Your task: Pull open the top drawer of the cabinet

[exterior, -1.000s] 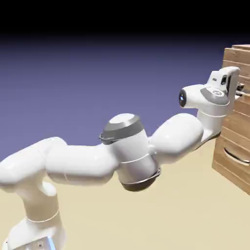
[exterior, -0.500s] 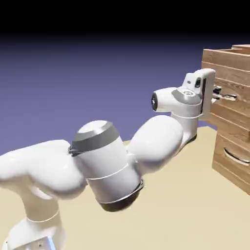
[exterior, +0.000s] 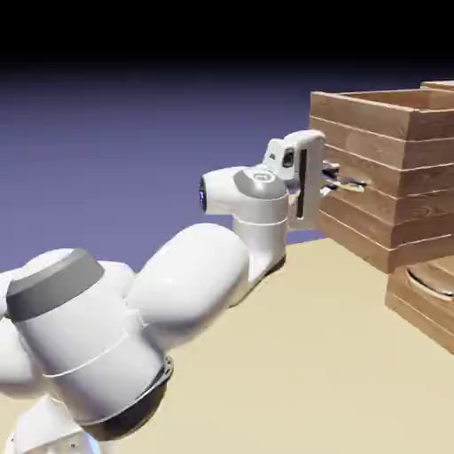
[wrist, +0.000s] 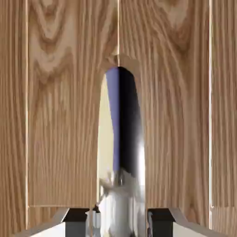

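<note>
Drawer (exterior: 381,168) stands well out of the cabinet (exterior: 434,293), jutting toward 9 o'clock in the exterior view, open top showing; lower drawer with curved handle (exterior: 427,282) sits shut beneath at 5 o'clock. Task reads as essentially done.

Handle (wrist: 121,148), a dark metallic bar, lies dead ahead of the pincer (wrist: 119,221) in the hand view, long axis running 12 to 6 there, wood front filling the rest.

Pincer jaws are closed, one finger each side of the bar's near end, gripping it. In the exterior view the pincer (exterior: 335,180) points toward 3 o'clock at the drawer front, handle between its fingers.

Likely next: let go and back straight off toward 9 o'clock, clear of the bar. Bench (exterior: 337,355) below is bare sand-colour.
</note>
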{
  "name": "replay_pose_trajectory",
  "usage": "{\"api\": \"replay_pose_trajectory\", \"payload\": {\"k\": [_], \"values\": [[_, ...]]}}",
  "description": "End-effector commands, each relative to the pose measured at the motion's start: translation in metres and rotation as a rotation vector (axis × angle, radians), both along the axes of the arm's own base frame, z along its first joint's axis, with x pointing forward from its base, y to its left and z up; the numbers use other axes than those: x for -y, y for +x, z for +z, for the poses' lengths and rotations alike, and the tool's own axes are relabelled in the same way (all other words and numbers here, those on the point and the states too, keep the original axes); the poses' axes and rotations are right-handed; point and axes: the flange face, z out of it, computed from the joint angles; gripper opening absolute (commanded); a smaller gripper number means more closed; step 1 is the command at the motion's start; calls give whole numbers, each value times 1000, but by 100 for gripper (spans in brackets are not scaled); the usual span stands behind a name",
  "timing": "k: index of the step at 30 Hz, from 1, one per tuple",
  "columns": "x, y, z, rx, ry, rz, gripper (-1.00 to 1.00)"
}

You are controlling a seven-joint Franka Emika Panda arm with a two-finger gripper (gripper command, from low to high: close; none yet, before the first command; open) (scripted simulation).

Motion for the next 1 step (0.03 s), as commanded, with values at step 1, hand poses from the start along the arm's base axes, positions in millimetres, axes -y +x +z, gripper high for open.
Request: {"api": "replay_pose_trajectory", "payload": {"k": [1], "values": [[0,-13,0,0,1,0,100]]}}
